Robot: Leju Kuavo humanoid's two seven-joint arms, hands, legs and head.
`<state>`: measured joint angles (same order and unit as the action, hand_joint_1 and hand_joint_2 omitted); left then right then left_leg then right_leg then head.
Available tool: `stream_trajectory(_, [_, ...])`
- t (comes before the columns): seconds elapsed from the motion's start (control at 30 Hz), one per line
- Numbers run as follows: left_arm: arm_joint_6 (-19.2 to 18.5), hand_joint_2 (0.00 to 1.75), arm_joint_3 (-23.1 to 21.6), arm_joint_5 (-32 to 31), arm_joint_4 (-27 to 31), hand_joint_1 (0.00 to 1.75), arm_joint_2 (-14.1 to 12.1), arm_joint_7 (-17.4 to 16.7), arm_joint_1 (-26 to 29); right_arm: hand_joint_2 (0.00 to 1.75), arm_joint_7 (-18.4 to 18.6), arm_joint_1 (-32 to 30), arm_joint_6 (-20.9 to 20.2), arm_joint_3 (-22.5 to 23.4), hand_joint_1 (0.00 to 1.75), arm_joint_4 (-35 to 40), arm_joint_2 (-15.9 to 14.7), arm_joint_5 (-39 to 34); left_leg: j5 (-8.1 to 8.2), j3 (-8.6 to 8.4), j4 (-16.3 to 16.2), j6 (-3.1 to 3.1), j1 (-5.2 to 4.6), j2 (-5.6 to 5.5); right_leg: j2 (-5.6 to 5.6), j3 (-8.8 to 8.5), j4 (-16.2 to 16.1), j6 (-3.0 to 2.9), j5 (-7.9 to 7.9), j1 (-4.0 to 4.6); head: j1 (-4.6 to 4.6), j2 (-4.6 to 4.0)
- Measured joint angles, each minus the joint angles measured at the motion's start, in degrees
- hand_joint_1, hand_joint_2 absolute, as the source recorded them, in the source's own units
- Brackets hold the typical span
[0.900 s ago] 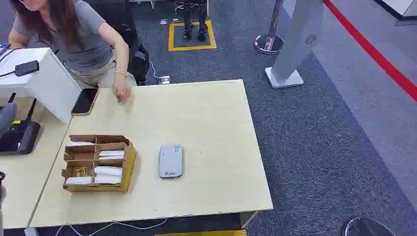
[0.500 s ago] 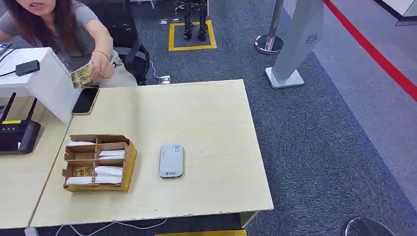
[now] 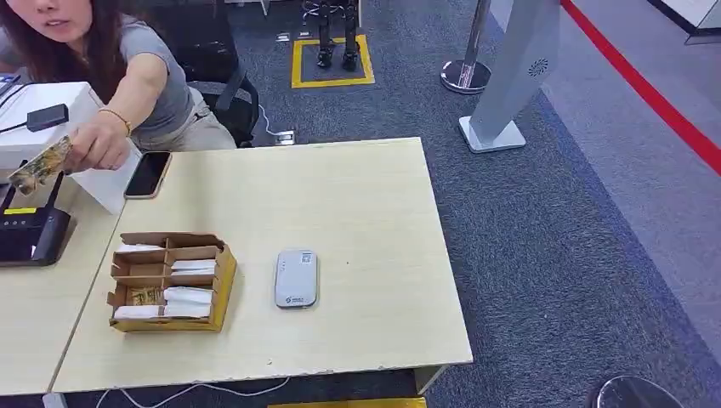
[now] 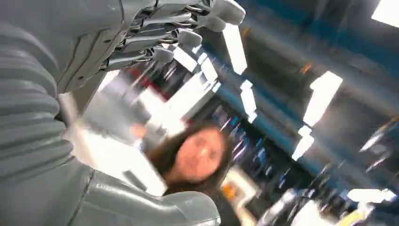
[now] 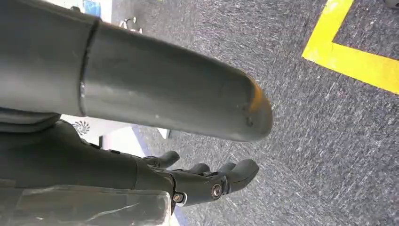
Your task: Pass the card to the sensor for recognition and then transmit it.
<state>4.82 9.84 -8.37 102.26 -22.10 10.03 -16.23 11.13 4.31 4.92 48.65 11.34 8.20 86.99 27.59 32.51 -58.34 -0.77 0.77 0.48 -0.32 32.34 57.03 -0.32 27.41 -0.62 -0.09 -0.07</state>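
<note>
A person seated behind the table stretches an arm toward my left side and holds a patterned card [image 3: 36,167] over the neighbouring desk. The grey card sensor [image 3: 296,278] lies flat on the light wooden table [image 3: 366,212]. Beside it stands a brown cardboard box [image 3: 167,280] whose compartments hold white cards and one patterned card. In the left wrist view my left hand [image 4: 141,37] is raised with its fingers [image 4: 188,35] spread and nothing in it, and the person's blurred head lies beyond it. My right hand [image 5: 197,181] hangs over the grey carpet, empty, with its fingers apart.
A black phone [image 3: 146,174] lies at the table's far left corner, next to a white box [image 3: 76,136]. A black router [image 3: 30,234] sits on the left desk. On the carpet are a white stand [image 3: 510,76], a stanchion base [image 3: 465,75] and a yellow floor square [image 3: 332,61].
The person picked the card up from the table's far left and carried it leftward toward my left side. My left arm has left the head view's left edge.
</note>
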Motion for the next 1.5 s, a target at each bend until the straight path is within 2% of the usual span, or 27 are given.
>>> stream_trajectory(0.1, [-0.82,1.75,-0.02,0.34,-6.19,0.0,0.63,-0.05,0.59,0.0,0.02,-0.01,0.37,-0.04,0.0,0.0,0.0,-0.02,-0.01,0.0,0.0,-0.01,0.02,0.06,0.03,0.02,0.0,-0.02,-0.02,0.01,0.02,-0.02])
stream_trajectory(0.27, [-0.01,1.75,-0.24,-1.22,-10.63,0.0,2.86,0.91,2.2,0.0,0.2,0.0,0.59,-0.04,0.0,0.0,0.0,-0.11,-0.02,0.01,0.0,0.02,0.01,0.04,0.04,0.01,0.0,-0.01,-0.02,0.01,-0.02,0.0])
stream_trajectory(0.57, [0.65,1.75,-0.74,-2.4,-12.41,0.0,4.85,0.74,2.49,0.0,0.22,-0.01,0.57,-0.04,0.0,0.0,0.0,-0.24,-0.01,0.02,0.0,0.02,0.01,0.04,0.04,0.02,-0.02,-0.01,-0.02,0.01,0.0,-0.02])
stream_trajectory(1.07, [0.74,1.75,-0.87,-2.9,-13.21,0.0,5.75,0.74,2.96,0.0,0.66,-0.02,0.59,-0.04,0.0,0.0,0.0,-0.24,-0.01,0.01,0.0,0.02,0.01,0.04,0.04,0.02,-0.01,-0.01,-0.02,0.01,0.0,0.0])
stream_trajectory(1.1, [0.74,1.75,-0.9,-2.9,-13.24,0.19,5.77,0.74,2.96,0.0,0.66,-0.02,0.59,-0.04,0.0,0.0,0.0,-0.24,-0.01,0.01,0.0,0.02,0.01,0.04,0.04,0.02,-0.01,-0.01,-0.02,0.01,0.0,-0.02])
stream_trajectory(1.13, [0.74,1.75,-0.94,-2.93,-13.28,1.33,5.79,0.74,2.96,0.0,0.66,-0.02,0.59,-0.04,0.0,0.0,0.0,-0.24,-0.01,0.01,0.0,0.02,0.01,0.05,0.04,0.02,-0.01,-0.01,-0.02,0.01,0.0,0.0])
stream_trajectory(1.17, [0.76,1.75,-1.05,-2.97,-13.39,1.75,5.88,0.74,2.96,0.0,0.63,-0.02,0.59,-0.04,0.0,0.0,0.0,-0.22,-0.01,0.01,0.0,0.02,0.01,0.04,0.04,0.02,-0.01,-0.01,-0.02,0.01,0.0,0.0])
stream_trajectory(1.5, [1.3,1.75,-1.55,-3.76,-13.45,1.75,6.27,0.22,3.61,0.0,0.63,-0.03,0.66,-0.04,0.0,0.0,0.0,-0.2,-0.01,0.01,0.0,0.02,0.02,0.04,0.04,0.02,-0.01,-0.01,-0.02,0.01,0.0,-0.02])
